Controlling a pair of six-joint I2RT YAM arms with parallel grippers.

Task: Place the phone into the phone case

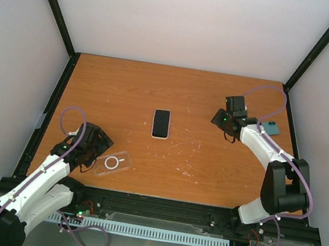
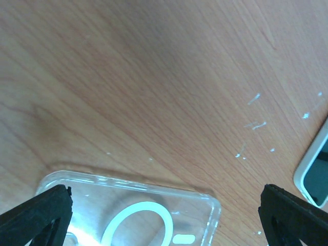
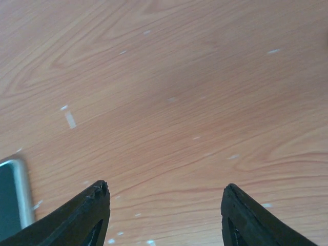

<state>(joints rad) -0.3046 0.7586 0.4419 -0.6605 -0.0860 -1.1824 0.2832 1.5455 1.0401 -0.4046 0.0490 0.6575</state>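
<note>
- The counter [image 1: 205, 98] carries both task things, lying apart: the phone case at the near left, the phone around the middle.
- The left fingers [image 2: 36, 215] are spread wide and hold nothing. In the left wrist view the case's far edge lies between them and below, so they appear to hang just over it.
- The right fingers [image 3: 82, 215] are also wide and empty, over bare wood. The phone's edge shows only at the left margin of the right wrist view, so it lies off to their left, not between them.
- The phone case [image 1: 113, 163] is clear with a white ring and lies flat and skewed. Which face is up cannot be told.
- The phone [image 1: 161, 123] lies flat, dark screen up, beyond and to the right of the case.
- The step in hand is probably securing the case. It would go best by closing across the case's narrow sides, low on the rim, so the slick shell does not skate.
- A small blue object [image 1: 269, 127] sits at the far right, close by the right gripper.
</note>
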